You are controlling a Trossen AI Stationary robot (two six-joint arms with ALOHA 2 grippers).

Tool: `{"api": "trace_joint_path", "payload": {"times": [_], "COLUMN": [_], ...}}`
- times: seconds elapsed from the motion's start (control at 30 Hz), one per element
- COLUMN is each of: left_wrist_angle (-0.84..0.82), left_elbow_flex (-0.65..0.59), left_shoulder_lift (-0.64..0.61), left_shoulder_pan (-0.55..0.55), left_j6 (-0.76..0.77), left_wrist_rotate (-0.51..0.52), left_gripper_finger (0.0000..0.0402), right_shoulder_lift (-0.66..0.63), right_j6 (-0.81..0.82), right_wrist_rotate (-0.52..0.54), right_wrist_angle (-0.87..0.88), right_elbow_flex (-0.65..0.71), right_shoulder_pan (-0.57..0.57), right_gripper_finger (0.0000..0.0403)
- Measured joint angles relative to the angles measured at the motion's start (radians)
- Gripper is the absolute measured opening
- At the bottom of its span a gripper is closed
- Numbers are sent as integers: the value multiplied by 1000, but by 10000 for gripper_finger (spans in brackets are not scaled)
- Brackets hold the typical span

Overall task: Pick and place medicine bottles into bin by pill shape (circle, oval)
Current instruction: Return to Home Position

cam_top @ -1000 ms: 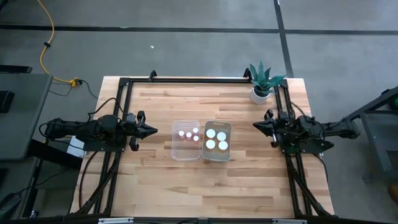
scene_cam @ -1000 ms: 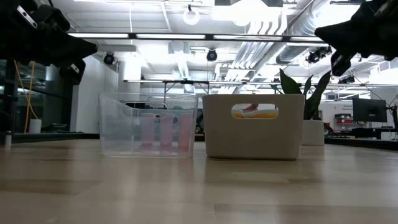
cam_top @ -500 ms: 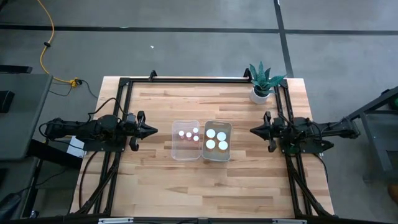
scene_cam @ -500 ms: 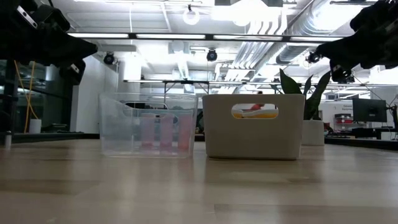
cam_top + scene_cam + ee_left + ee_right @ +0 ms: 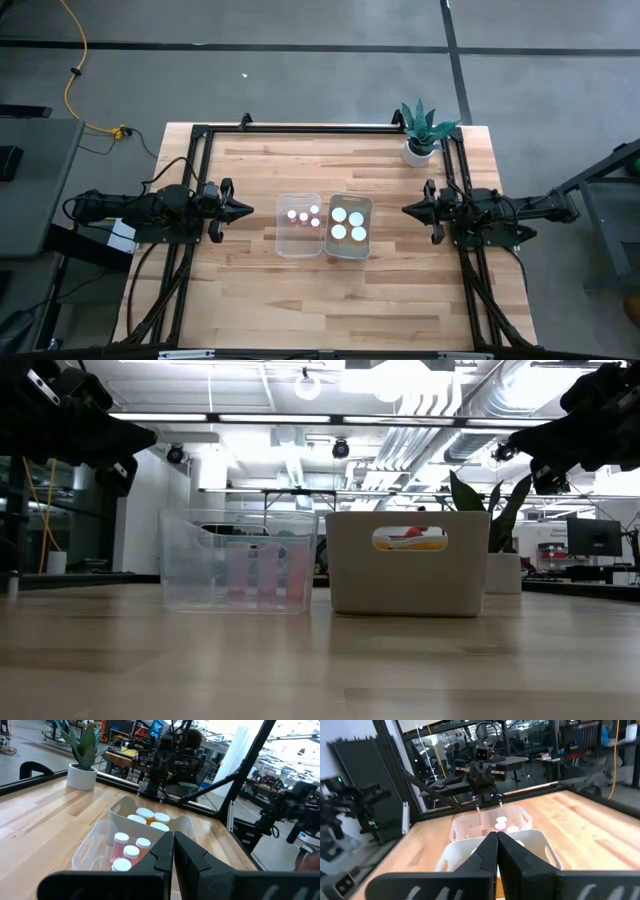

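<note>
A clear bin [image 5: 298, 246] and a white bin [image 5: 350, 253] stand side by side at the table's middle. Several small-capped medicine bottles [image 5: 131, 852] stand upright in the clear bin. Several larger-capped bottles [image 5: 152, 819] stand in the white bin. My left gripper [image 5: 250, 209] hovers shut and empty to the left of the clear bin, above the table; its fingers meet in the left wrist view [image 5: 173, 840]. My right gripper [image 5: 404, 211] hovers shut and empty to the right of the white bin, its fingers together in the right wrist view [image 5: 497, 836].
A white pot with a green plant [image 5: 418, 150] stands at the far right corner. A black frame [image 5: 300, 128] runs along the table's far edge and down both sides by the arm bases. Bare wood lies in front of the bins [image 5: 320, 660].
My right gripper has gone down a little and slightly toward the white bin, staying shut, then held still.
</note>
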State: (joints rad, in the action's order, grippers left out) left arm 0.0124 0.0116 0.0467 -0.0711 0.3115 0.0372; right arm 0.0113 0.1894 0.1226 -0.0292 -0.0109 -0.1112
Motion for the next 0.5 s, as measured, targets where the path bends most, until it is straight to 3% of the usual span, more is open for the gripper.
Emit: {"api": "trace_joint_path", "payload": {"times": [0.27,0.5], "left_wrist_angle": [0,0], "left_elbow_flex": [0,0], "left_shoulder_lift": [0,0], "left_shoulder_pan": [0,0], "left_j6": [0,0], "left_wrist_rotate": [0,0], "left_gripper_finger": [3,3], "right_shoulder_lift": [0,0], "right_j6": [123,124], "right_wrist_rotate": [0,0], "right_wrist_angle": [1,1], "right_elbow_flex": [0,0], "right_shoulder_pan": [0,0], "right_gripper_finger": [0,0]}}
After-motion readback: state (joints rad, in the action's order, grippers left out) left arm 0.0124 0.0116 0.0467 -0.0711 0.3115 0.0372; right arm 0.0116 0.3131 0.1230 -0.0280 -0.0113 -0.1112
